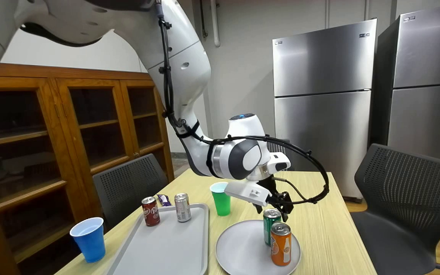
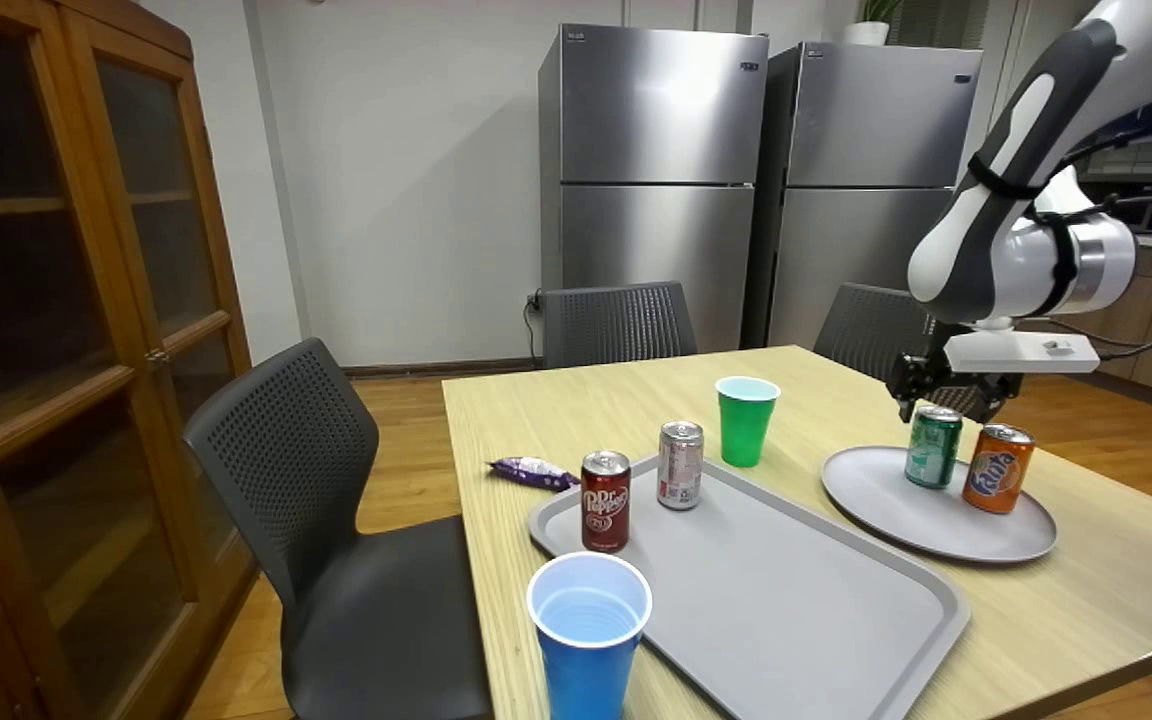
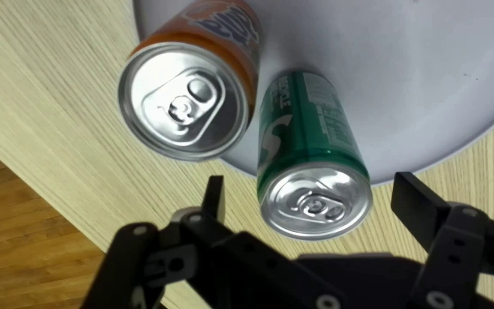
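Observation:
My gripper (image 3: pixel 313 195) stands open, its black fingers (image 3: pixel 418 206) on either side of the top of a green can (image 3: pixel 309 124). In the wrist view a gap shows between each finger and the can. The green can stands upright on a round grey plate (image 3: pixel 410 81), seen in both exterior views too. Close beside it on the plate is an orange Fanta can (image 3: pixel 230 30), upright and outside the jaws. In an exterior view the gripper (image 1: pixel 272 211) is just behind and above the green can (image 1: pixel 267 231), which the orange can (image 1: pixel 281 248) partly covers.
A grey tray (image 2: pixel 786 600) beside the plate holds a Dr Pepper can (image 2: pixel 605 500) and a silver can (image 2: pixel 680 465). Around it stand a green cup (image 2: pixel 746 425) and a blue cup (image 2: pixel 588 640); a purple wrapper (image 2: pixel 533 472) lies there. Chairs (image 1: pixel 403 191) flank the table.

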You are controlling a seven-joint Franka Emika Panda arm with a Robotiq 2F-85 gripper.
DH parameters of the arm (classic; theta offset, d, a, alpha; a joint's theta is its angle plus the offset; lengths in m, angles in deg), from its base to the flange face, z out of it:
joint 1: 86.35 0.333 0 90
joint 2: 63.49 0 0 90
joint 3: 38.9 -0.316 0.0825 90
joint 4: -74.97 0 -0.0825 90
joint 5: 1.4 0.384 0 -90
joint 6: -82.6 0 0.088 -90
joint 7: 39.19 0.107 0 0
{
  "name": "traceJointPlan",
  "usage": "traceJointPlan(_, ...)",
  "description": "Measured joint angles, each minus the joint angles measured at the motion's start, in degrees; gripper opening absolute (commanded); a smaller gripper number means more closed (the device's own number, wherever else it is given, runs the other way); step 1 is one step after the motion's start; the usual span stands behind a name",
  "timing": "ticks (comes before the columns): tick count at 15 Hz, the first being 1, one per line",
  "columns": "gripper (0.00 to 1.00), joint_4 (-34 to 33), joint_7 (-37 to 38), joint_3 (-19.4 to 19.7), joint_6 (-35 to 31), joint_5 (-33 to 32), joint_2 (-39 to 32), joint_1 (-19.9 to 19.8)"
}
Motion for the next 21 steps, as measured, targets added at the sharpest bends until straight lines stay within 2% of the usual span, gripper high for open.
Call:
traceJointPlan(2,1.00,-0.86,0.00,-0.57,0.03,0.00,-0.77,-0.30)
traceJointPlan(3,0.75,-1.20,0.00,-0.81,0.05,0.00,-1.10,-0.43)
traceJointPlan(4,0.74,-1.49,0.00,-1.01,0.07,0.00,-1.41,-0.57)
traceJointPlan(8,0.42,-2.31,-0.04,-1.59,0.09,0.00,-2.26,-1.23)
traceJointPlan(9,0.38,-2.34,-0.05,-1.60,0.09,0.00,-2.26,-1.38)
traceJointPlan(16,0.38,-2.38,-0.05,-1.62,-0.01,0.00,-1.67,-1.72)
traceJointPlan(21,0.38,-0.97,-0.05,-1.52,-0.31,0.00,1.63,0.18)
